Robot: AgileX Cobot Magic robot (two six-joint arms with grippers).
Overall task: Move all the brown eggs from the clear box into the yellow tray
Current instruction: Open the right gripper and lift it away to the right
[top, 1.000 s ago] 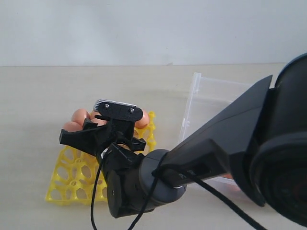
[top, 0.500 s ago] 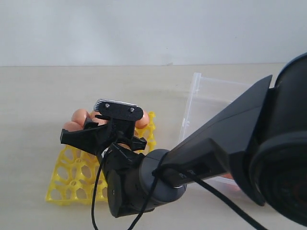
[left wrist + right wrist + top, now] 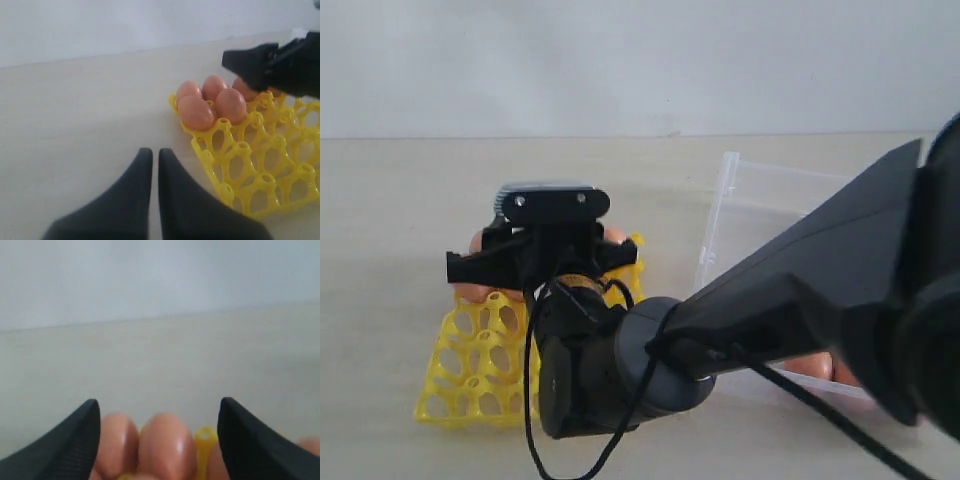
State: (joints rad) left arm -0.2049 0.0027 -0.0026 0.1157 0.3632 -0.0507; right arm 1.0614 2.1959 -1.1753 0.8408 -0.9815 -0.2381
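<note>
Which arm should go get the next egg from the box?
Right, probably. The right gripper is open over the tray, and the box lies on that arm's side. The left gripper is shut, with the tray between it and the box.

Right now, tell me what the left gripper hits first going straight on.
Likely nothing: the left gripper points along bare table, the yellow tray and brown eggs off to one side; depth unclear.

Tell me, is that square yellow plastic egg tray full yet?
Partly full: the yellow tray holds a few smooth brown eggs at one end; most cups are empty.
</note>
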